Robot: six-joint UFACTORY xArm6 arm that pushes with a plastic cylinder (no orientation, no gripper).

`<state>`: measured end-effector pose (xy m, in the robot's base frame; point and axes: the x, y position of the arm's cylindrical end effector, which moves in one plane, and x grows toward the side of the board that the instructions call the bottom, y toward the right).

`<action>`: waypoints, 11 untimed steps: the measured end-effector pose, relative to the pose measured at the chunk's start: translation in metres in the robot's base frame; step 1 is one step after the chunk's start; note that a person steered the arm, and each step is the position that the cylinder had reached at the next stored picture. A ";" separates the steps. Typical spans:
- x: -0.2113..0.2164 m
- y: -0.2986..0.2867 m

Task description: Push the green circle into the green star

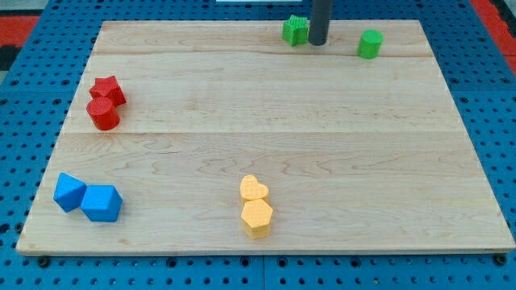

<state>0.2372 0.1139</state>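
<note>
The green star (295, 30) sits near the view's top edge of the wooden board, a little right of centre. The green circle (370, 43) stands to its right, apart from it. My tip (317, 42) is down on the board between the two, right beside the star's right side and well left of the circle. The dark rod rises out of the view's top.
A red star (107, 89) and a red circle (103, 114) touch at the view's left. Two blue blocks (70, 192) (101, 203) lie at the bottom left. A yellow heart (254, 189) and a yellow hexagon (257, 217) touch at the bottom centre. The board (266, 121) rests on blue pegboard.
</note>
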 end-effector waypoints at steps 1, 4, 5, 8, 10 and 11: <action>-0.019 0.023; -0.043 -0.131; -0.033 -0.076; -0.032 0.165; 0.025 0.108; 0.005 0.038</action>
